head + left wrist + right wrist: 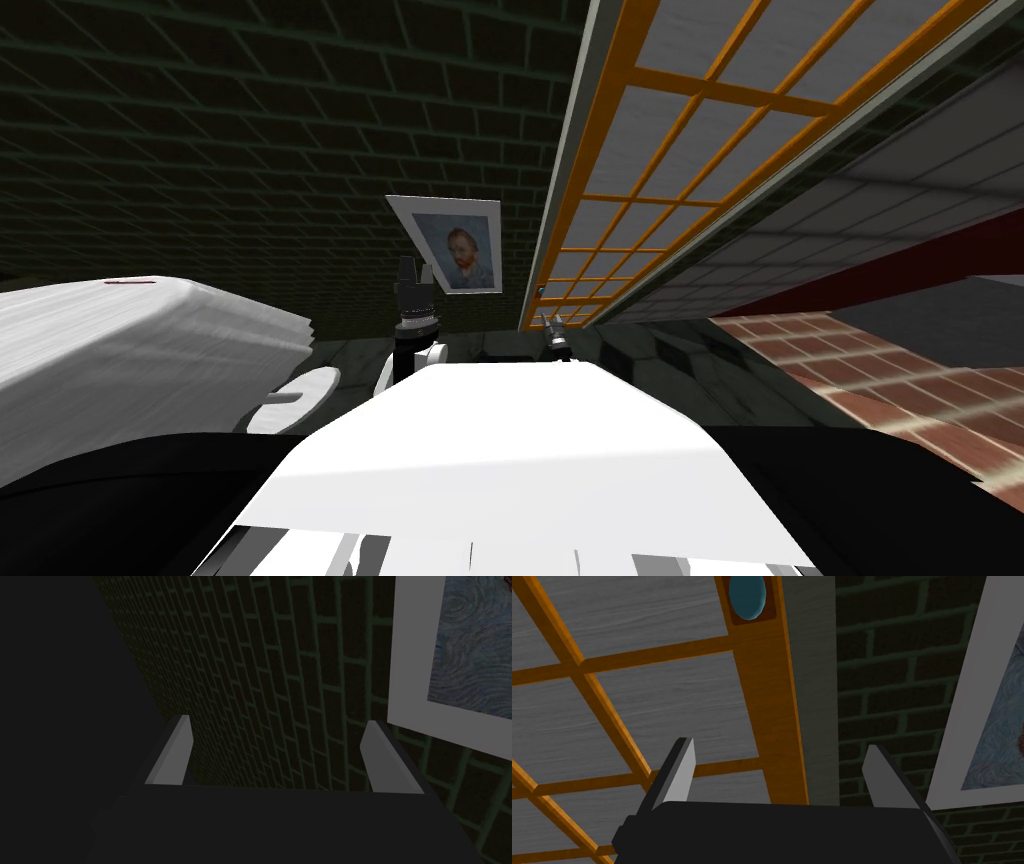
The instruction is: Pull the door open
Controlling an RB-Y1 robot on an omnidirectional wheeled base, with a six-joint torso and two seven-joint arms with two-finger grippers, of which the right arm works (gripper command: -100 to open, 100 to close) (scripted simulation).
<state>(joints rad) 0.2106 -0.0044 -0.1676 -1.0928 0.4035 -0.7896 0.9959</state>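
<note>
door stands at our right front, grey panels in orange lattice. we expect it stiff, fairly heavy; grab the teal knob on its edge stile, maybe slippery. right gripper apart, knob ahead of it; left gripper apart too.

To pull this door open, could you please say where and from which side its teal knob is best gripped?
Probably the teal knob, pinched across its narrower width, coming straight at the door: it is a raised oval on a dark plate in the orange stile beside the grey frame. The open right tool faces that stile, with the knob beyond its fingertips.
</note>
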